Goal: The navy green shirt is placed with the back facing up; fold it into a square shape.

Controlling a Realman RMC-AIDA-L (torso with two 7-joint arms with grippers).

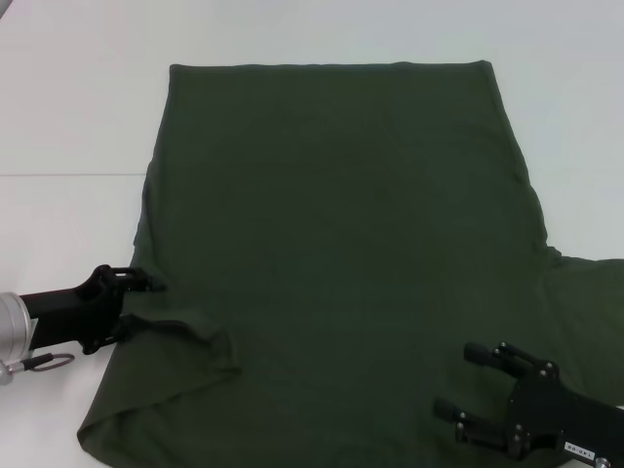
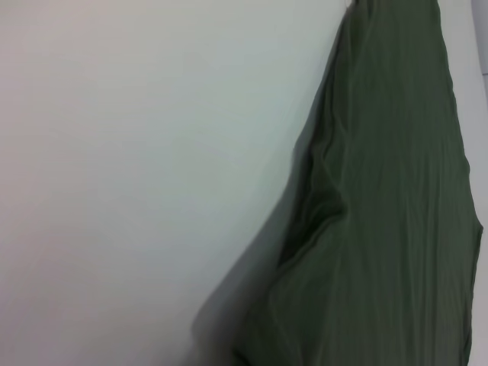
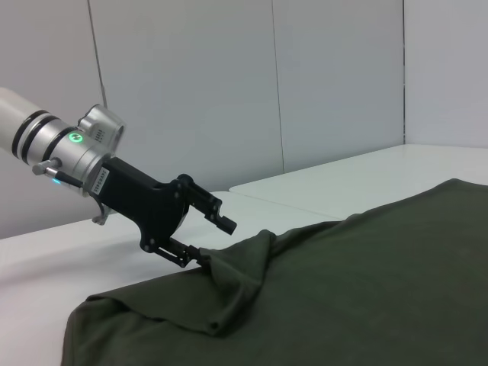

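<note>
Left pincer (image 1: 146,297), head view: lower left of frame, at the shirt's left edge. One finger lies above the cloth, one below; in the right wrist view the fingers are apart with the edge lifted on the lower one, so the pincer is open, not yet clamped.

Right pincer (image 1: 468,382), head view: lower right, hovering above the cloth, fingers spread wide, gripping nothing.

Shirt (image 1: 341,224), head view: dark green, spread flat across the centre of the white table (image 1: 68,107). Straight edge runs along the upper part of frame; one sleeve reaches the right border. Lower-left corner is rumpled and partly turned over.

Left wrist view: shirt (image 2: 396,198) fills the right side, its edge running diagonally with a raised crease; bare table (image 2: 114,152) fills the left.

Right wrist view: left pincer (image 3: 204,236) at centre left, cloth (image 3: 343,282) tented up at its lower finger, table (image 3: 358,171) beyond.

Step, as judged: take the left edge for a fold towards the middle. Close fully on the cloth before lifting; keep the lift low so the edge stays straight.

Room: open table left of the shirt; right sleeve leaves the frame.
</note>
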